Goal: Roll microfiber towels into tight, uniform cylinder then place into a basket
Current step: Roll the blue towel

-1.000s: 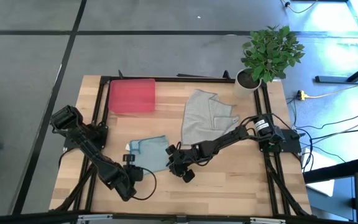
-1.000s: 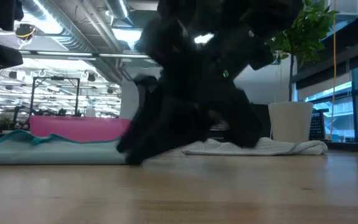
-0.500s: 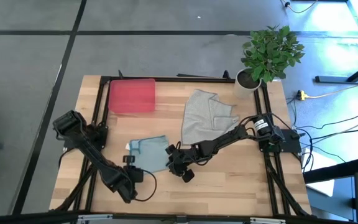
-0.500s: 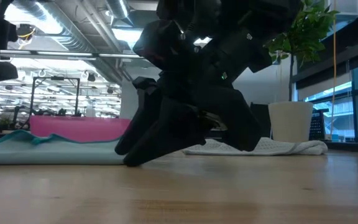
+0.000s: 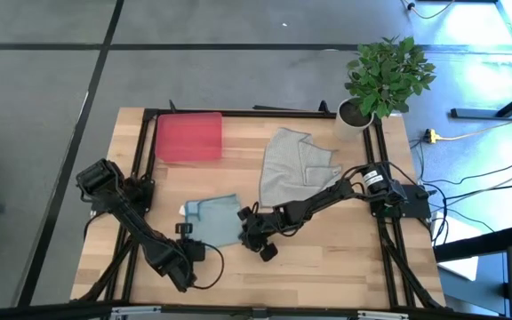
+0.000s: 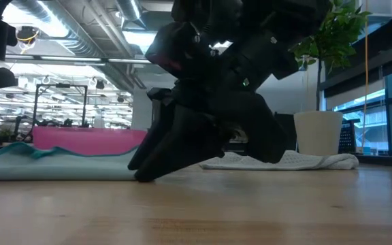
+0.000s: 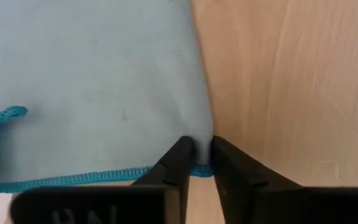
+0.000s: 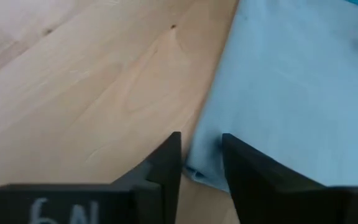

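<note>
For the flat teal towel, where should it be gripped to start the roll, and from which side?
Probably by its near hem corners. The teal towel lies flat, so only its stitched edge offers a lip. The left end effector and the right end effector each straddle a corner there, coming down from above, from the left and right sides.

Pale teal towel, grey towel, red basket, perhaps pinkish seen low.
</note>
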{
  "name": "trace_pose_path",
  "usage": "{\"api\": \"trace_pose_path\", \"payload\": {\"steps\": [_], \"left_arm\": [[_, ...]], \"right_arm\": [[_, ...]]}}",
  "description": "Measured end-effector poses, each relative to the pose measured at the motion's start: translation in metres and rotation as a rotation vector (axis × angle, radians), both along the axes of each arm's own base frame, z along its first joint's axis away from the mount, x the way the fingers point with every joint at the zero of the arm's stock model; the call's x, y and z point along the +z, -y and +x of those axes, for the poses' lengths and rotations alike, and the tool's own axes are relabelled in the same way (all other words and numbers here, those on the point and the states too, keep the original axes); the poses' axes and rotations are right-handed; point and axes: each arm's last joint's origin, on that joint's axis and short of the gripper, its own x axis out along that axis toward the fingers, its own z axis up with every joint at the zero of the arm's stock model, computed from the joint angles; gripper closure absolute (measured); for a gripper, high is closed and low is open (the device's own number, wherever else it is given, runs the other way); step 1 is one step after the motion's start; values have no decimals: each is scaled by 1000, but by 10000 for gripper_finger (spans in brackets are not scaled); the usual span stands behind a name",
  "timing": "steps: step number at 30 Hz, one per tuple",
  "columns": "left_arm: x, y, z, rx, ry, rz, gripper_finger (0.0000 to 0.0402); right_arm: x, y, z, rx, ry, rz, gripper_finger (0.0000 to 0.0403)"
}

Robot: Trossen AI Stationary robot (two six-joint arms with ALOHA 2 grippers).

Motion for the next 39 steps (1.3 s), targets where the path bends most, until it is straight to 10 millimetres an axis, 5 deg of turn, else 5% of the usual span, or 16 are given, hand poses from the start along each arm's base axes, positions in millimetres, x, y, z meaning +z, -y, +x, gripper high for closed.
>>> {"api": "trace_pose_path", "payload": {"steps": [8,18,39], "left_arm": [[0,0,0,11,0,-2,396],[8,3,3,86,-16,-36,401],[37,16,14,105,-88,-139,401]], "right_arm": [[-1,2,1,-31,4,-3,390],[2,1,2,-26,-30,4,396],[40,-11,19,48,-166,200,397]]}}
